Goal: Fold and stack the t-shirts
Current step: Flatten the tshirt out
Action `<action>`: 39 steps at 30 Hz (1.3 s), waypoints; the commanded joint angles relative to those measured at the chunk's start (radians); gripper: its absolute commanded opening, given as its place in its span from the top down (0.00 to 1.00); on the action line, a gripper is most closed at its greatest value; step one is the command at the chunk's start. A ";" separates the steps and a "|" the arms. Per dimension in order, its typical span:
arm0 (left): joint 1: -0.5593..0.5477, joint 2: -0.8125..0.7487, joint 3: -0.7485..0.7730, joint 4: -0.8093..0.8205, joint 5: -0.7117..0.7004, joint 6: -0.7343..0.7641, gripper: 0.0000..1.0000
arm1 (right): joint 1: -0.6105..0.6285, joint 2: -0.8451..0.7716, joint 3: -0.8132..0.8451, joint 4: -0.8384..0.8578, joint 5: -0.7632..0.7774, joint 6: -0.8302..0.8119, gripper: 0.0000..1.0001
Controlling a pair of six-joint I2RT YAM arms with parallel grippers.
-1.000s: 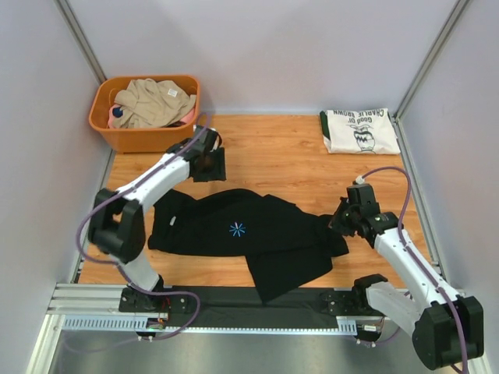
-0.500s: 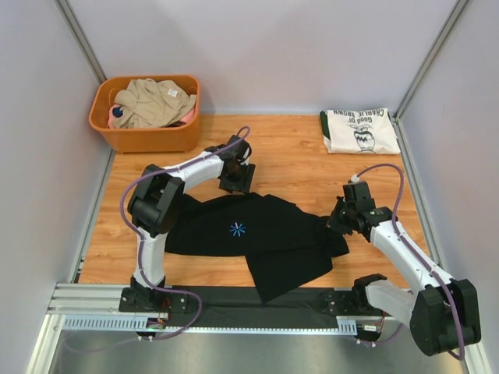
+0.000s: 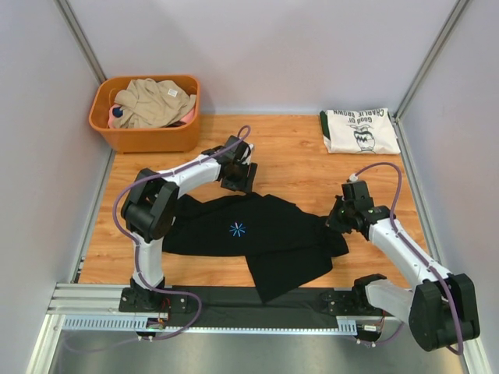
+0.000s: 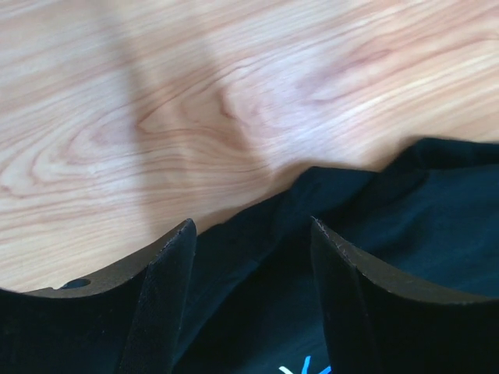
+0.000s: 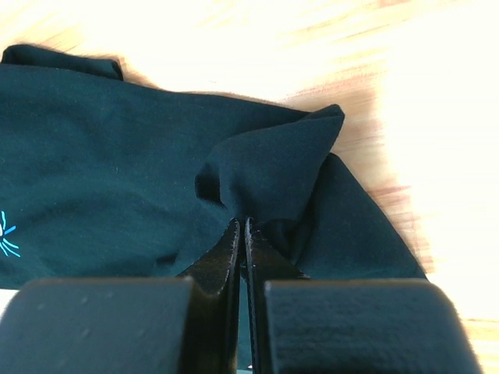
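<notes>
Black tee (image 3: 273, 234) on table (image 3: 296, 156); R end effector (image 5: 242, 222) pinches its edge, L end effector (image 4: 249, 226) wide.

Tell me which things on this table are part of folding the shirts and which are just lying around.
Part of the job:
black t-shirt, pinched by the shut right gripper
white t-shirt, already folded, far right
left gripper, open over the black t-shirt's far edge

Just lying about: nothing

Also part of the job:
orange basket, far left
beige clothes inside it
</notes>
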 commanded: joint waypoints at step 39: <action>-0.032 -1.011 0.298 -0.408 -0.314 0.080 1.00 | 0.002 -0.506 0.754 -0.283 -0.005 -0.256 1.00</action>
